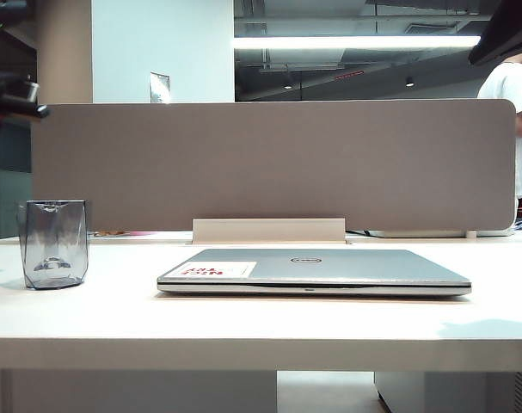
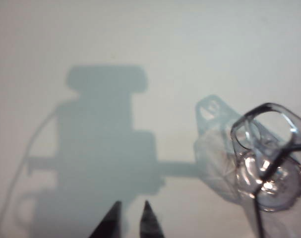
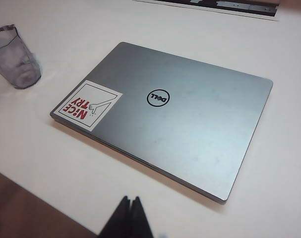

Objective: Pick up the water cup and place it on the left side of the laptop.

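The water cup [image 1: 52, 243], a smoky transparent mug, stands upright on the white table to the left of the closed silver laptop [image 1: 312, 268], clear of it. In the left wrist view the water cup [image 2: 262, 158] is seen from above, off to one side of my left gripper [image 2: 132, 203]. That gripper's fingertips are a narrow gap apart with only bare table between them. My right gripper [image 3: 130, 198] is shut and empty. It hovers near the table's front edge, looking over the laptop [image 3: 165, 114] and the cup [image 3: 14, 57].
A tall grey-brown divider panel [image 1: 273, 163] with a pale foot [image 1: 269, 231] runs along the back of the table [image 1: 243, 327]. Part of the left arm [image 1: 11, 90] shows dark at the upper left. A person in white [image 1: 512, 95] stands behind the panel at the right.
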